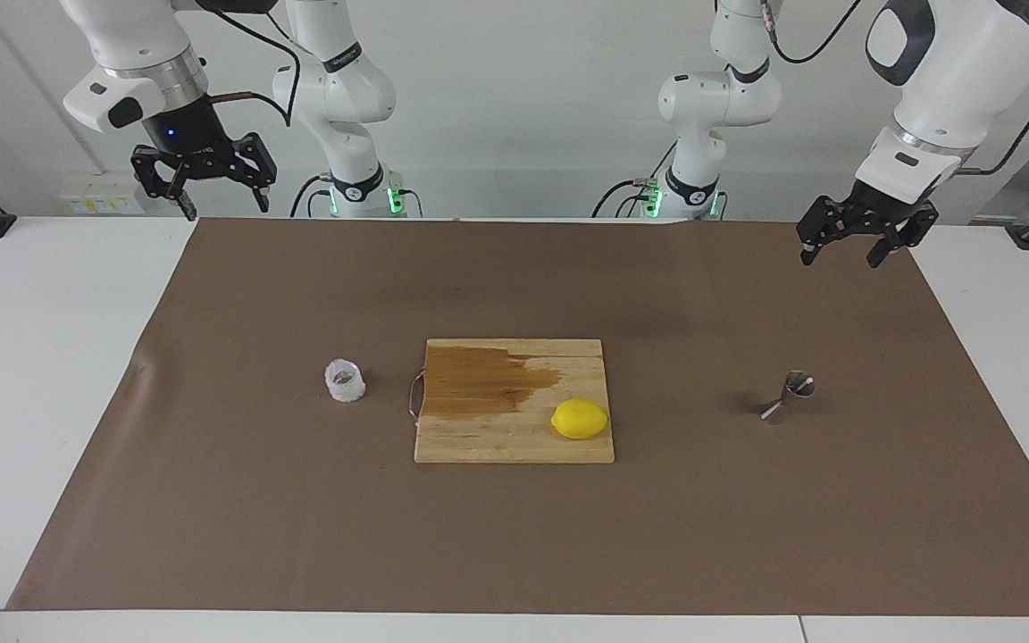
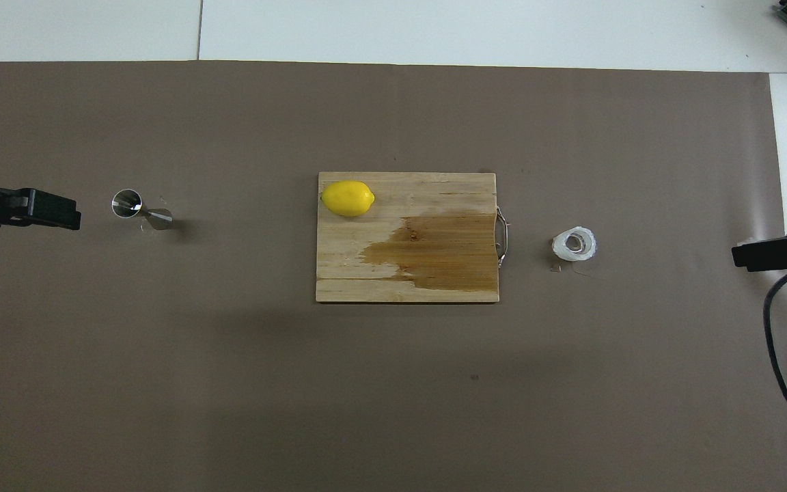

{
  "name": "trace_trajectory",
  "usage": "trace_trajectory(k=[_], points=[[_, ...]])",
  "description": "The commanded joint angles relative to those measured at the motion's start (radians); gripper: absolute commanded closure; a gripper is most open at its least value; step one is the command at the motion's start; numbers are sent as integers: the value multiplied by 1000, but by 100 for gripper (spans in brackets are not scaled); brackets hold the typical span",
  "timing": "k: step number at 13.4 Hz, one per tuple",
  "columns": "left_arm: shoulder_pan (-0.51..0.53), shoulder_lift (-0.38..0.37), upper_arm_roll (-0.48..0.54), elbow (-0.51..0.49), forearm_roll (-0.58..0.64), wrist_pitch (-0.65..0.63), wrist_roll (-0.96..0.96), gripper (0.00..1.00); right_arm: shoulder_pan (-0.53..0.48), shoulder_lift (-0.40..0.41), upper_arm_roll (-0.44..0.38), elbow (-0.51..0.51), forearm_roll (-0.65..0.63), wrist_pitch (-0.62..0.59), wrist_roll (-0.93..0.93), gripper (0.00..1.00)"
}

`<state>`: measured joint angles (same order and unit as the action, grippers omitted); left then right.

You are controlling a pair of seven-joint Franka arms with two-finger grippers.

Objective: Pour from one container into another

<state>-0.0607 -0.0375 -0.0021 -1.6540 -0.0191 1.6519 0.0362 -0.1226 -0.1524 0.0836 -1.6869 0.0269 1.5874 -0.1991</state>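
The glass cup [image 1: 345,381] stands upright on the brown mat [image 1: 211,500] toward the right arm's end of the counter [image 1: 32,357], just beside the handle end of the cutting board [image 1: 488,438]. It is squat and round, so it offers no long axis to line up with. The right hand [image 1: 203,183] hangs high with its fingers wide and empty, over the mat's short edge at that same end, so the cup lies sideways, toward the board, and down from it. The jigger [image 1: 787,397] stands well apart toward the left arm's end, past the board and the lemon [image 1: 580,419]. The left hand [image 1: 855,239], also wide and empty, waits above that end. By this layout the right arm is the nearer one for lifting the cup.
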Motion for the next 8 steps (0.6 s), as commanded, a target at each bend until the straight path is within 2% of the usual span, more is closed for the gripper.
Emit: trace_trajectory(k=[1,8], points=[[4,-13,-1,-6,-7,-7,-9,0,-14,-7,4,1,21,-15,-14,0],[4,-22,-3,-12,-7,-37,-7,0,-14,-7,4,1,21,-15,-14,0]])
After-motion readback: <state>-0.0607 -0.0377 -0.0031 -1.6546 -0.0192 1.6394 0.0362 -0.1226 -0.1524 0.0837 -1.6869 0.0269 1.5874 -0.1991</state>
